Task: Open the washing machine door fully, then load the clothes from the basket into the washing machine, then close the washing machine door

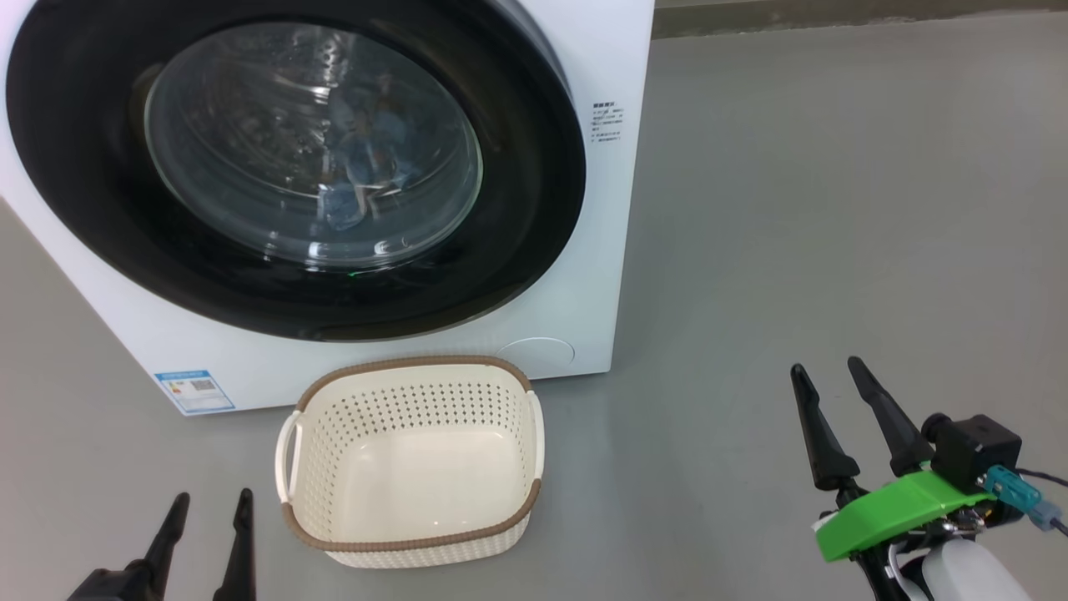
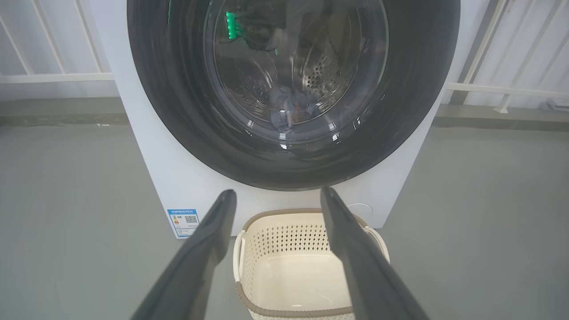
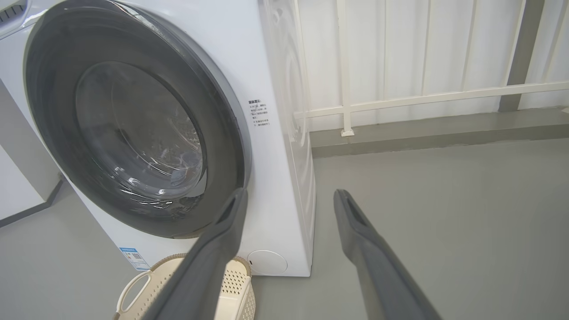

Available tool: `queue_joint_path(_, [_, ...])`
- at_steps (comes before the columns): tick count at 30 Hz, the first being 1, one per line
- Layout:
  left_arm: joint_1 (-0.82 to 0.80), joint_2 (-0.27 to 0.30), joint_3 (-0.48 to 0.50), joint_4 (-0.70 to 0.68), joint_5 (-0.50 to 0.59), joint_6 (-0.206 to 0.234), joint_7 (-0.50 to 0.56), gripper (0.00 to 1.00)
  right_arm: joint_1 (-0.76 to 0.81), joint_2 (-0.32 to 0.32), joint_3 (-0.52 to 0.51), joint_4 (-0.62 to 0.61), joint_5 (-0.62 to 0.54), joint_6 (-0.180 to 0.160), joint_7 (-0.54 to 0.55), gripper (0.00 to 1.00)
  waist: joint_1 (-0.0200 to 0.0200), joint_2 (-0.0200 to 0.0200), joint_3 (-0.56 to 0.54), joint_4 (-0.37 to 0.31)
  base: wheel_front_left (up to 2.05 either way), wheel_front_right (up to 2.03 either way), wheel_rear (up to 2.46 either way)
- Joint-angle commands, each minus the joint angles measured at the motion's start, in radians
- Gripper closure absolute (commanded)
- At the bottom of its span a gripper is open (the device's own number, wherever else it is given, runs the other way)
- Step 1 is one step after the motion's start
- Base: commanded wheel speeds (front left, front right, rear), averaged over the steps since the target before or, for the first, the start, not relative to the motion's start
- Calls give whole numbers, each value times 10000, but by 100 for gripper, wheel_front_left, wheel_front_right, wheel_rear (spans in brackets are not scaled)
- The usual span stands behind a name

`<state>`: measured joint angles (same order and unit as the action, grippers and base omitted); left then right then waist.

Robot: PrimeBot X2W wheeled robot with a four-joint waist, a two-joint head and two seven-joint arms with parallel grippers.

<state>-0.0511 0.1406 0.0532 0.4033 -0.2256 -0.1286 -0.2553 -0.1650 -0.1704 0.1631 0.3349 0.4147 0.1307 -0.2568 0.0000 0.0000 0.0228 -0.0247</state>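
Note:
The white washing machine (image 1: 584, 300) stands on the floor with its black-rimmed round door (image 1: 100, 217) shut flat against its front. Through the glass I see blue clothes (image 1: 367, 167) lying in the drum, also dimly in the left wrist view as clothes (image 2: 289, 109). The cream basket (image 1: 413, 463) sits on the floor right in front of the machine, with nothing in it. My left gripper (image 1: 209, 505) is open at the lower left, beside the basket. My right gripper (image 1: 826, 371) is open at the lower right, well clear of the machine. Both hold nothing.
Grey floor (image 1: 834, 209) spreads to the right of the machine. A white railing (image 3: 422, 98) and wall run behind it. A blue label (image 1: 193, 391) marks the machine's lower left corner. Another white cabinet edge (image 3: 18, 178) stands at the far left in the right wrist view.

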Motion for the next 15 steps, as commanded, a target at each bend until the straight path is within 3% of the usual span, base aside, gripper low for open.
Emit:
queue_joint_path(1, [-113,261,396,-165,133,-21,-65,0,53,-90,129,-296,23,0,-49,0,0,0,-36,-39,0,0,0])
queue_joint_path(15, [-39,256,624,-186,122,-21,-65,0,339,-28,-108,-273,-31,0,-49,0,0,0,-40,12,0,0,0])
